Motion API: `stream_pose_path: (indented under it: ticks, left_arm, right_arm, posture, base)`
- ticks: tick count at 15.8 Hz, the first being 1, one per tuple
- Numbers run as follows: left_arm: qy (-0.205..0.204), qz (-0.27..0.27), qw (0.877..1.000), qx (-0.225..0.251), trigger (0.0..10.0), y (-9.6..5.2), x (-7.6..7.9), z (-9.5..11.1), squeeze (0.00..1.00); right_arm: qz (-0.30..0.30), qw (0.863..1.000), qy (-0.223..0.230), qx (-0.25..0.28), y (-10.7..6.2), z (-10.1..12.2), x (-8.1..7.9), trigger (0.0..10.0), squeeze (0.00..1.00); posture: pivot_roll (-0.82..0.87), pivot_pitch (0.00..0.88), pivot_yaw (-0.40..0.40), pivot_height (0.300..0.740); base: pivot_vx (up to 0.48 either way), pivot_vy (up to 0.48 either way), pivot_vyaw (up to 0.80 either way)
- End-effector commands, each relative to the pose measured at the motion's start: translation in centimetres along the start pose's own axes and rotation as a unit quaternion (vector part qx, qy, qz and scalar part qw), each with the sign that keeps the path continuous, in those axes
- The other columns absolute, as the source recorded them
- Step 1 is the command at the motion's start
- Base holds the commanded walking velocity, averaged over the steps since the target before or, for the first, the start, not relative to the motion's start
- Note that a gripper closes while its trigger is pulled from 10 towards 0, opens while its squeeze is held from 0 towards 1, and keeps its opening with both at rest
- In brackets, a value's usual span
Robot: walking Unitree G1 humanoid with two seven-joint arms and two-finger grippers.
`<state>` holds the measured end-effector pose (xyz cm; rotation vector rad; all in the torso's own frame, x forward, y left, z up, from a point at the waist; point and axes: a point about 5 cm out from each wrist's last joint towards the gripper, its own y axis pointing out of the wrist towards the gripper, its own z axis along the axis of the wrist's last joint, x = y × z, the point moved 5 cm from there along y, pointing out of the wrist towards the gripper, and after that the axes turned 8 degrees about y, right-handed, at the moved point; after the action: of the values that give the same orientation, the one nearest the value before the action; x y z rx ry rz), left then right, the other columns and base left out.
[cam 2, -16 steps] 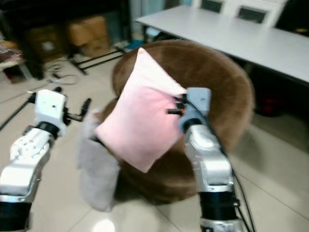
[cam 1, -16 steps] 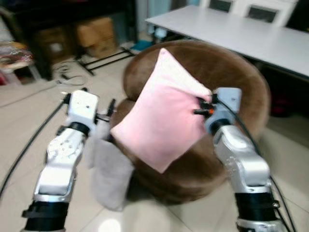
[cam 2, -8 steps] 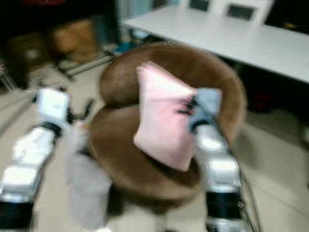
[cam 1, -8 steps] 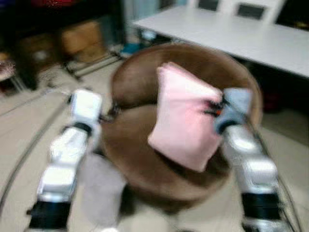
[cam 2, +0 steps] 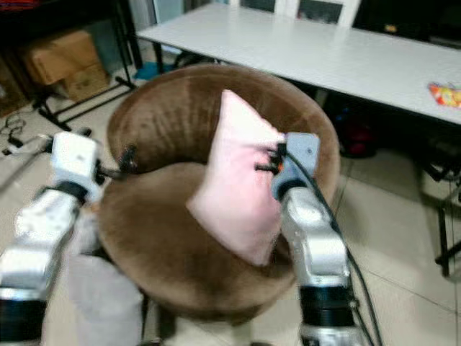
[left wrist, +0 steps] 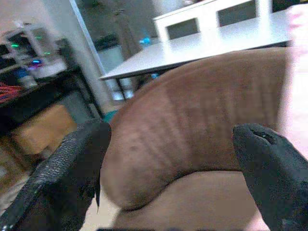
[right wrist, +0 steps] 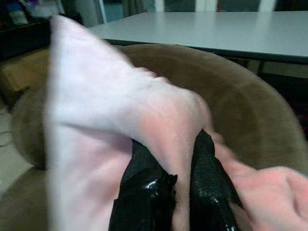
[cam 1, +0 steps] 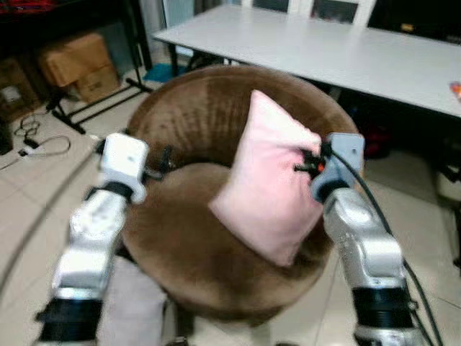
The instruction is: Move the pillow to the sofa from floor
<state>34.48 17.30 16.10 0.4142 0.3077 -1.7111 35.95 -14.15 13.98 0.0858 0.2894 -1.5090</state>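
Note:
A pink pillow hangs tilted over the seat of a round brown sofa chair, its lower corner near the cushion. My right gripper is shut on the pillow's right edge; in the right wrist view pink fabric bunches between the black fingers. My left gripper stands open by the chair's left backrest, holding nothing. In the left wrist view its two black fingers stand wide apart before the brown backrest.
A long white table stands behind the chair. Cardboard boxes and a black rack are at the far left, with cables on the tiled floor. A grey cloth lies at the chair's lower left.
The camera has come closer and shifted, with the chair now more central. My right gripper has carried the pillow over the seat. The left gripper still holds nothing and stands apart.

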Motion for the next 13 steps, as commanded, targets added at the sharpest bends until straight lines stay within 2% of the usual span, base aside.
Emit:
stream_pose_path:
  ticks: [1, 4, 5, 10, 13]
  left_arm:
    - [0.01, 0.009, 1.0, 0.007, 10.0, 0.0, -0.9, 0.4, 0.0]
    - [0.009, 0.009, 1.0, 0.007, 10.0, 0.0, -0.9, 0.4, 0.0]
    - [0.009, 0.008, 1.0, 0.007, 10.0, 0.0, -0.8, 0.4, 0.0]
    - [0.011, 0.006, 1.0, 0.003, 10.0, -0.1, -0.6, 0.2, 0.0]
    - [0.018, -0.023, 1.0, 0.001, 10.0, -0.2, 0.2, -0.1, 0.0]
  right_arm:
    - [0.03, 0.998, -0.006, 0.046, -0.1, 2.5, -1.4, 10.0, 0.0]
    - [0.038, 0.998, -0.011, 0.048, -0.1, 2.5, -1.7, 10.0, 0.0]
    - [0.03, 0.998, 0.01, 0.049, -0.1, 2.5, -1.5, 10.0, 0.0]
    - [0.029, 0.998, 0.005, 0.05, 0.0, 2.6, -1.4, 10.0, 0.0]
    - [0.03, 0.998, 0.004, 0.05, 0.0, 2.7, -1.5, 10.0, 0.0]
  posture:
    - [-0.04, 0.0, -0.01, 0.74]
    - [-0.04, 0.0, -0.01, 0.74]
    - [-0.04, 0.0, -0.014, 0.74]
    - [-0.04, 0.0, -0.02, 0.74]
    - [-0.04, 0.0, -0.022, 0.74]
  base:
    - [0.337, 0.0, 0.52]
    - [0.341, 0.0, 0.8]
    - [0.337, 0.0, 0.0]
    - [0.33, 0.0, 0.0]
    - [0.0, 0.0, 0.0]
